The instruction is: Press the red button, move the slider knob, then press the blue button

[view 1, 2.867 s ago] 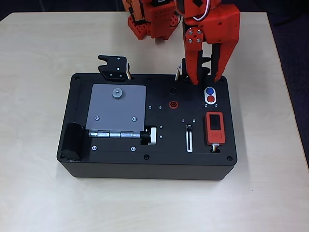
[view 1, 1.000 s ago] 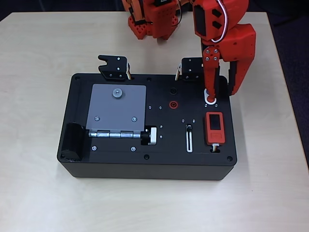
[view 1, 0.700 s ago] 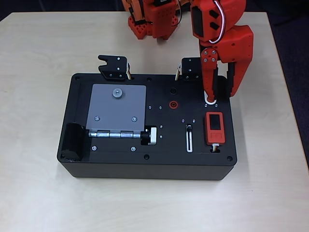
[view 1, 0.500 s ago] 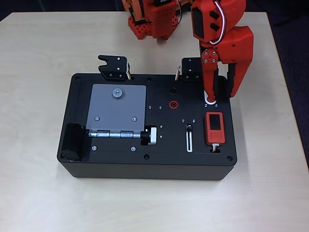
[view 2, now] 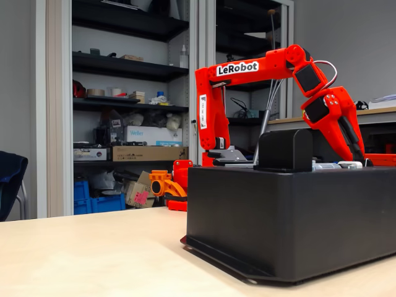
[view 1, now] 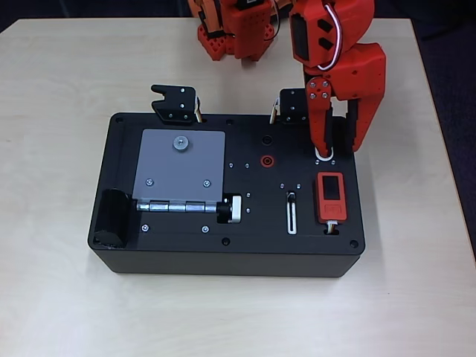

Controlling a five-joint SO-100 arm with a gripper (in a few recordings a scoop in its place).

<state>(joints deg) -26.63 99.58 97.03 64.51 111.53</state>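
Over the black box point(view 1: 186, 260) in the overhead view, the gripper point(view 1: 341, 149), fingers apart, hides both buttons beneath one fingertip; the slider knob point(view 1: 291, 196) lies below-left of it. Beside the box in the fixed view, the gripper point(view 2: 357, 154) points down at its top

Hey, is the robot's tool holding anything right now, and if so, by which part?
Nothing is held. The tool is open, one finger tip down over the white oval surround of the buttons on the black box.
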